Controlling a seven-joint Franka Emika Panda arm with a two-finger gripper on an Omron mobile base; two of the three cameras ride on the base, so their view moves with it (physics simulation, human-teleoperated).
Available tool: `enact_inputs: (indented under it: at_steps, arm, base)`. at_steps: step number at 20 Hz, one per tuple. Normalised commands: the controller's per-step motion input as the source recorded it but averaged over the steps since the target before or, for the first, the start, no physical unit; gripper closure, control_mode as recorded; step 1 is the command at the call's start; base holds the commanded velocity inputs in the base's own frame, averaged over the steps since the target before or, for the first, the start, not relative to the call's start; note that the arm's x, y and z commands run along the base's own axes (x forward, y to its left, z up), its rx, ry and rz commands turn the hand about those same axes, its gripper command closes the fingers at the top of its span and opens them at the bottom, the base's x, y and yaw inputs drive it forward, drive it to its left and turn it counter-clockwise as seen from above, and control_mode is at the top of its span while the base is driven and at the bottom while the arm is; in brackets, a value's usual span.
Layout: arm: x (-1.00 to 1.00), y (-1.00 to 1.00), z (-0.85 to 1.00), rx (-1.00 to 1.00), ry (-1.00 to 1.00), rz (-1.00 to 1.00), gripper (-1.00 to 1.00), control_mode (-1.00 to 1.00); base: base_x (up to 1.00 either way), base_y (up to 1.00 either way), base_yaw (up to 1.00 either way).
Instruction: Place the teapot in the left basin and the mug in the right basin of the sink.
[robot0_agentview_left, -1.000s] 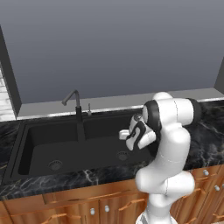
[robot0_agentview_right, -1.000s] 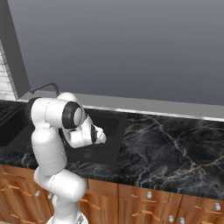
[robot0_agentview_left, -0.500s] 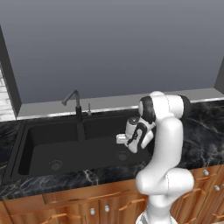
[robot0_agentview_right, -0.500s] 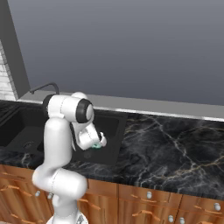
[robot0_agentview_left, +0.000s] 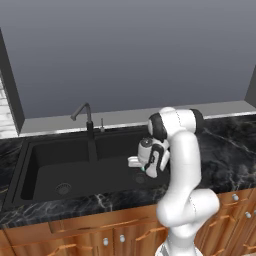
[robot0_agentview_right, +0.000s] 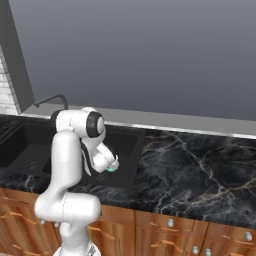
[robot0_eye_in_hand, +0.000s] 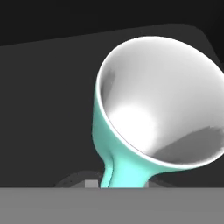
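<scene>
Teal mug (robot0_eye_in_hand: 131, 144) in end effector (robot0_agentview_left: 150, 167), mouth toward hand camera

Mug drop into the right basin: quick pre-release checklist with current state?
1. Mug in gripper: ok, teal cup fills the hand view, teal shows at the hand in the right base view.
2. Gripper over the right basin: ok.
3. Black basin floor behind the mug: ok.
4. Height above the floor: cannot tell.
5. Teapot in the left basin: cannot tell.
6. Faucet clear of arm: ok.
</scene>
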Motion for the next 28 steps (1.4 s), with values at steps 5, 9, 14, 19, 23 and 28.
enact_inputs:
  at_steps: [5,9,14,19,23,28]
  arm:
    - [0.2,0.0,-0.23,0.0,0.0,0.0,-1.0,-1.0]
    - [-0.17,0.0,0.08,0.0,-0.04,0.01,-1.0,-1.0]
    - [-0.53,-0.05,0.43,0.0,-0.13,0.03,-1.0,-1.0]
    - [-0.27,-0.05,0.34,0.0,-0.07,0.04,-1.0,-1.0]
    - [-0.12,-0.01,0.15,0.0,-0.01,0.03,-1.0,-1.0]
    - [-0.02,-0.02,0.0,0.0,0.0,0.07,-1.0,-1.0]
  base:
    - [0.0,0.0,0.0]
    - [0.0,0.0,0.0]
    - [0.0,0.0,0.0]
    - [0.0,0.0,0.0]
    - [0.0,0.0,0.0]
    - [0.0,0.0,0.0]
